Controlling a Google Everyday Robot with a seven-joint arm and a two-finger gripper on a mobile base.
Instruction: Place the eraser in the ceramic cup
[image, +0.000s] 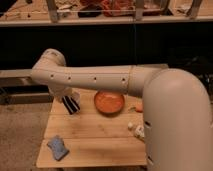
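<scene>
The eraser (58, 147), apparently the blue pad, is laid front-left on the wooden bench (97, 134). The tool (71, 104) is held shut over the back-left corner, and a cluttered shelf (100, 19) is seen behind.

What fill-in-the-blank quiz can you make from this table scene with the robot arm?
1. The gripper hangs over the far part of the ____ table.
2. The round dish beside the gripper is ____ in colour.
3. The flat object nearest the table's front edge is ____ in colour.
Missing words: wooden; orange; blue.
</scene>
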